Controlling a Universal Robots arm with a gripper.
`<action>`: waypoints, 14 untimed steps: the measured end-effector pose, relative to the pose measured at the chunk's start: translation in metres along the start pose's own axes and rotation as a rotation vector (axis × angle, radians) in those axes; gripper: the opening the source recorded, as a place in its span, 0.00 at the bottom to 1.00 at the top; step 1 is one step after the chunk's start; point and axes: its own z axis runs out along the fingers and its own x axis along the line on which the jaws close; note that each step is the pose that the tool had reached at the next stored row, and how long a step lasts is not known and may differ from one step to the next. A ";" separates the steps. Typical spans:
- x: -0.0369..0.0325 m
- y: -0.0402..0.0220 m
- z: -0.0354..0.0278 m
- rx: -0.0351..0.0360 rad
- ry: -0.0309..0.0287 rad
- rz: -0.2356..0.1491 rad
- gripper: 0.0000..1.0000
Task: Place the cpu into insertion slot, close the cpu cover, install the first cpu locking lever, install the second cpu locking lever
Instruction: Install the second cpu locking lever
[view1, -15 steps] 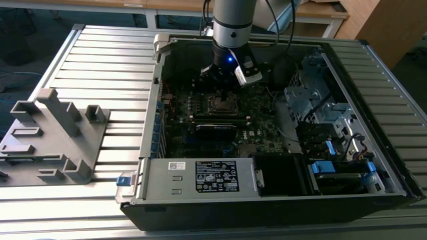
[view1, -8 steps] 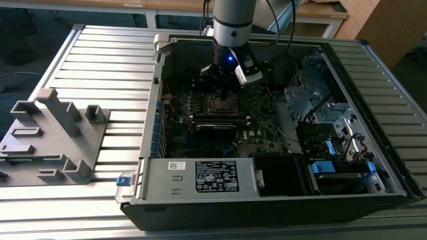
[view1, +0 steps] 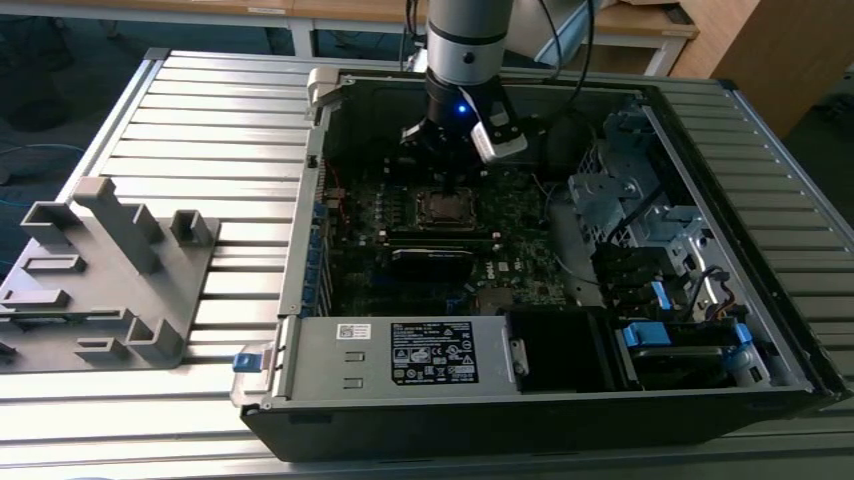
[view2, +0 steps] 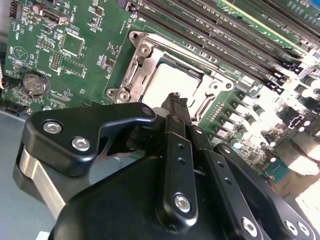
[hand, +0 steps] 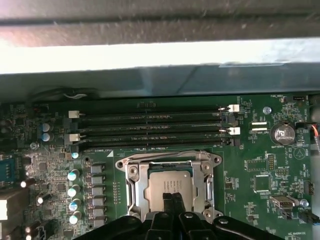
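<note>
Exterior view: you get even overhead room light on the ribbed table (view1: 200, 130), while the computer case (view1: 561, 400) interior sits in deep shadow, detail there murky. First wrist view: your upper band is a blown-out white strip of case wall (hand: 160, 55); the motherboard (hand: 260, 165) is dimmer, slightly soft. Second wrist view: glare washes out the cpu (view2: 167, 85) and the far edge; the near gripper (view2: 176, 100) body reads dark, glossy.
</note>
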 end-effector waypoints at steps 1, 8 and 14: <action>0.0000 0.0000 -0.0011 0.0000 0.0000 0.000 0.11; -0.0002 0.0000 -0.0050 -0.0004 -0.0002 0.000 0.11; -0.0001 -0.0001 -0.0063 0.0004 0.0003 0.000 0.11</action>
